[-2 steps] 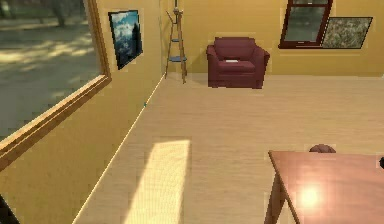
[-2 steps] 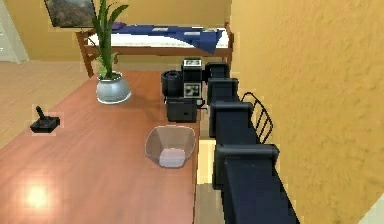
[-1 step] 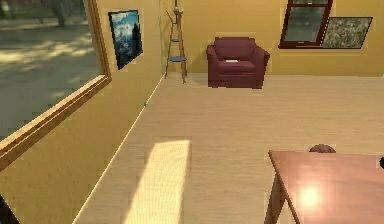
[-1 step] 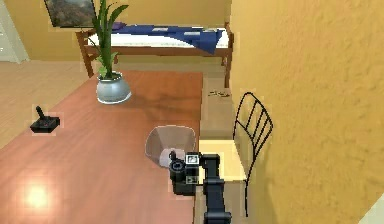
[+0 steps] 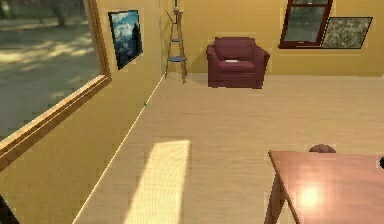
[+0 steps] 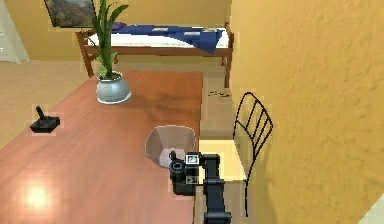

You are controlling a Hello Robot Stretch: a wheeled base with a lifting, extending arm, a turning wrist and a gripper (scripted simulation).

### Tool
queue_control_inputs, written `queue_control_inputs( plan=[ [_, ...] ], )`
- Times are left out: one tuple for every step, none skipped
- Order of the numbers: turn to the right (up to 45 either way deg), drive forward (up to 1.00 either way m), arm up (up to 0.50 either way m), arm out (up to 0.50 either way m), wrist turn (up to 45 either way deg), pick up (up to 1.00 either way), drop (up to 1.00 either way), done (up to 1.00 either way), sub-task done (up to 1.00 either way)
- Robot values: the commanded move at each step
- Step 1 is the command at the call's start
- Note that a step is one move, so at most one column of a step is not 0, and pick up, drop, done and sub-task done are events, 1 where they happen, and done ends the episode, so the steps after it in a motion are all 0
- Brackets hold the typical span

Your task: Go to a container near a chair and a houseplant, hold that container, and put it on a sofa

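Container (image 6: 163,143), pale and see-through, stands on the red-brown table (image 6: 90,160) at the middle of the arm side view. At its lower right edge sits the gripper (image 6: 176,164), on the dark arm (image 6: 215,200) that rises from the bottom edge. I cannot tell how its jaws stand or whether it holds anything. A black wire chair (image 6: 252,128) stands just right of the table. A houseplant (image 6: 111,60) in a pale pot stands on the table at upper left, with a bed (image 6: 160,40) along the top. In the forward view, a dark red armchair (image 5: 238,62) sits at upper middle, and the table's corner shows at lower right.
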Motion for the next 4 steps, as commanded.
queue_control_inputs(
  plan=[
    [0.0, 0.00, 0.10, 0.00, 0.0, 0.00, 0.00, 0.00, 0.00],
    [0.0, 0.00, 0.14, 0.00, 0.0, 0.00, 0.00, 0.00, 0.00],
    [0.0, 0.00, 0.00, 0.00, -45.0, 0.00, 0.00, 0.00, 0.00],
    [0.0, 0.00, 0.00, 0.00, -45.0, 0.00, 0.00, 0.00, 0.00]
  ],
)
